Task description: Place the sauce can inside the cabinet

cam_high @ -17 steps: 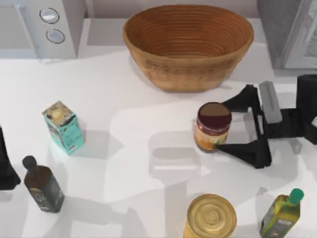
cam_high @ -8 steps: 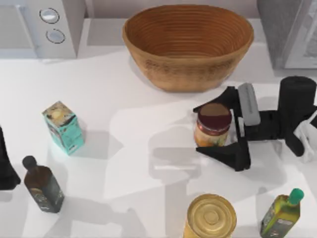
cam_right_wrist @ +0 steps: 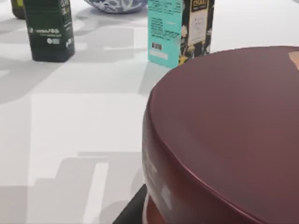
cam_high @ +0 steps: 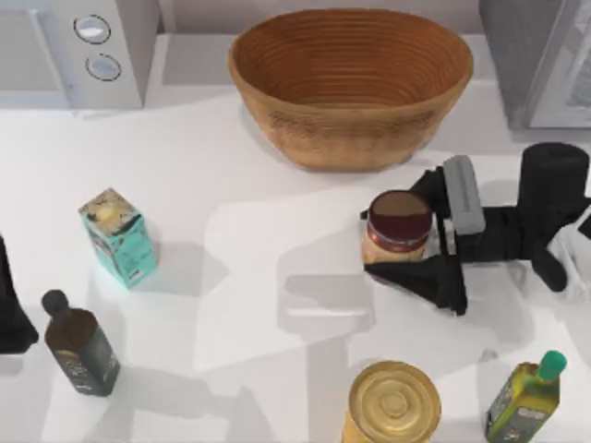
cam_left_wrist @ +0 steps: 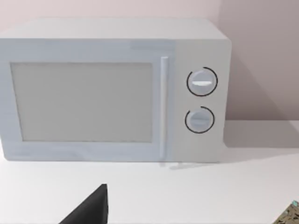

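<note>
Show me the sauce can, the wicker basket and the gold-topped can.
sauce can (cam_high: 400, 214), top view, on its maroon lid.
wicker basket (cam_high: 351, 138), top view, on its near wall.
gold-topped can (cam_high: 394, 401), top view, on its ringed top.

The small round sauce jar (cam_high: 397, 238) has a flat dark maroon lid, a red rim and an orange-yellow label. The big woven oval basket (cam_high: 351, 81) is tan-brown with ringed ridges. The wider tin can (cam_high: 393, 403) by the worktop's near edge has a shiny gold ringed top. The small carton (cam_high: 117, 237) is teal with a cream, speckled top. One bottle (cam_high: 80, 346) is dark, nearly black; the other bottle (cam_high: 524, 395) is olive-green with a green cap. The knobbed box (cam_left_wrist: 114, 91) is white, the corner cabinet (cam_high: 536, 57) speckled grey, white-framed. The worktop (cam_high: 231, 185) is white.
</note>
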Robot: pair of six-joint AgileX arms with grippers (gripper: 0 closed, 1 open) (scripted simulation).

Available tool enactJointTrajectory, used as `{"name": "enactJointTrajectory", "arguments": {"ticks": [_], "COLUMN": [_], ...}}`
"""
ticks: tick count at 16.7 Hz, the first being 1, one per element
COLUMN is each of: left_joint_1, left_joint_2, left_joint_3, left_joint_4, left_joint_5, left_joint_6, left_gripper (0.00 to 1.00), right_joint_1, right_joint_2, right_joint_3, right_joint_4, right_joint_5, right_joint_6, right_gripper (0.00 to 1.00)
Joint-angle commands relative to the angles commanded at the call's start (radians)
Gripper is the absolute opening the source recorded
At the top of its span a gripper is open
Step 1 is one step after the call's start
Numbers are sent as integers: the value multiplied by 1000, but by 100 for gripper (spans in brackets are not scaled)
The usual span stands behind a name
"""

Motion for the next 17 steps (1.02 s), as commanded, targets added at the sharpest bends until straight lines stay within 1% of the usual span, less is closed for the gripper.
{"name": "enactJointTrajectory", "arguments": {"ticks": [7,8,17], "left_joint_1": [0,0,0], "left_joint_2": [0,0,0], "left_joint_3": [0,0,0], "left_joint_4": [0,0,0], "left_joint_5": [0,0,0], "left_joint_6": [0,0,0], "left_gripper": [100,100,100], "right_joint_1": [0,0,-3], "right_joint_2": [0,0,-4], "right_joint_3": [0,0,1], "right_joint_4": [0,0,-2], "right_joint_5": [0,0,0], "right_joint_6": [0,0,1], "right_gripper": [2,0,0]}}
